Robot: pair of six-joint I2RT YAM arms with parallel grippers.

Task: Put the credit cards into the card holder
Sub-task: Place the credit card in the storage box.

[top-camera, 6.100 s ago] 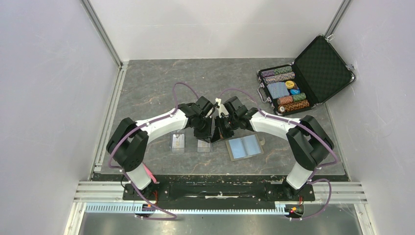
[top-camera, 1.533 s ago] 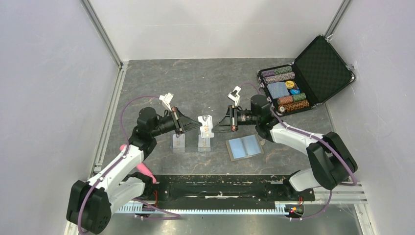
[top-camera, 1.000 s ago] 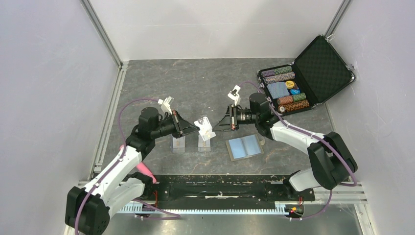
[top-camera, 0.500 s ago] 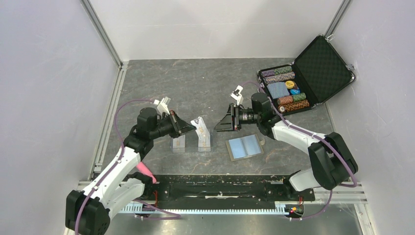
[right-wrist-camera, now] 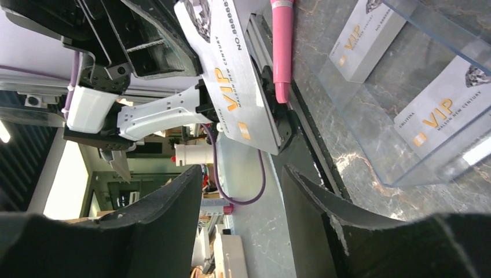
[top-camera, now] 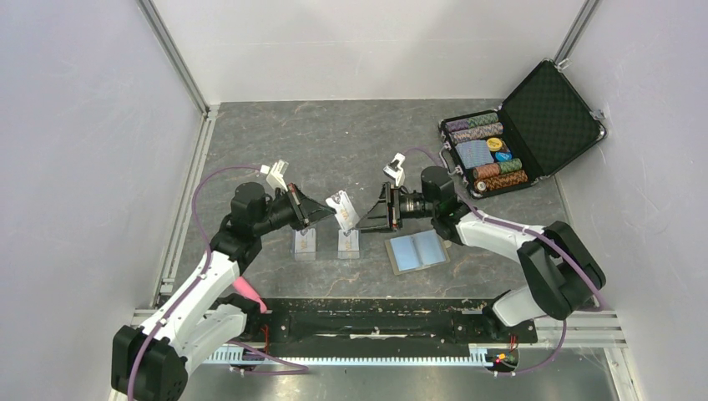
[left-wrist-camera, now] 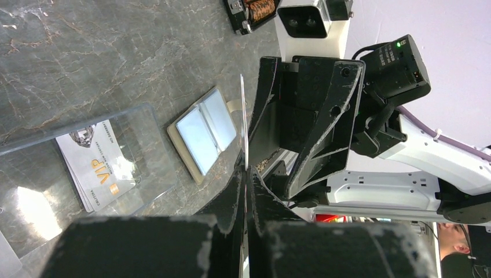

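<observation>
My left gripper [top-camera: 331, 214] is shut on one edge of a whitish credit card [top-camera: 342, 208] and holds it tilted in the air above the clear cases. In the left wrist view the card [left-wrist-camera: 244, 116] shows edge-on, rising from the shut gripper [left-wrist-camera: 246, 172]. My right gripper [top-camera: 377, 214] faces it from the right, open and just clear of the card; its wrist view shows the card's VIP face [right-wrist-camera: 231, 75] beyond the open gripper [right-wrist-camera: 240, 174]. The card holder [top-camera: 417, 251] lies open and flat, blue pockets up, below the right gripper. Another VIP card [left-wrist-camera: 95, 168] lies in a clear case.
Two clear plastic cases [top-camera: 305, 244] [top-camera: 348, 242] stand side by side left of the card holder. An open black poker-chip case [top-camera: 534, 125] sits at the back right. A pink tool [top-camera: 246, 292] lies by the left arm's base. Walls enclose the table.
The right gripper has opened and let go of the card, which now stays in the left gripper alone, tilted and shifted slightly left. The right gripper has edged back toward it.
</observation>
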